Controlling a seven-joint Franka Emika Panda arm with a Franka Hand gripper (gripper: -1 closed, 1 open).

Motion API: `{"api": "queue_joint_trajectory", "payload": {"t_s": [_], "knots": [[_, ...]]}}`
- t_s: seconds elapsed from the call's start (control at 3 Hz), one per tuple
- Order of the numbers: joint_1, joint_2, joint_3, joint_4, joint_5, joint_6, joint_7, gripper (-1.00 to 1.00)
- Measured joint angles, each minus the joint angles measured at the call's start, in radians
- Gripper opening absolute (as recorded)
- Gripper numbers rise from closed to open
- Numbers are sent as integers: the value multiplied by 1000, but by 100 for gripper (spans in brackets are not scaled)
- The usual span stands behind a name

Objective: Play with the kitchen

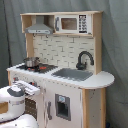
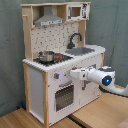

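The large white and light-wood toy kitchen (image 2: 55,65) with tile-patterned back stands on a wooden surface (image 2: 100,112) before a grey curtain (image 1: 112,45), small metal pot (image 2: 47,56) on its stove. The white robot hand (image 2: 75,74) sits at the front panel, apparently touching near the knobs; cannot tell whether its fingers are apart or together.

**Hidden and cut off**

In the first exterior view the arm (image 1: 15,102) runs off the left and bottom edges and covers the kitchen's (image 1: 70,75) lower left front. The gripper (image 1: 34,89) is too blurred to show its fingers. In the second exterior view the arm (image 2: 100,77) leaves at the right edge, and its gripper (image 2: 74,74) hides part of the cabinet front.
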Motion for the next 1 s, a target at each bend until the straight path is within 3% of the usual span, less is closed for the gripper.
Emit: {"api": "queue_joint_trajectory", "payload": {"t_s": [0.33,1.0], "knots": [[2,1,2,0,0,-4,104,100],[144,1,-23,-5,0,-139,142,100]]}}
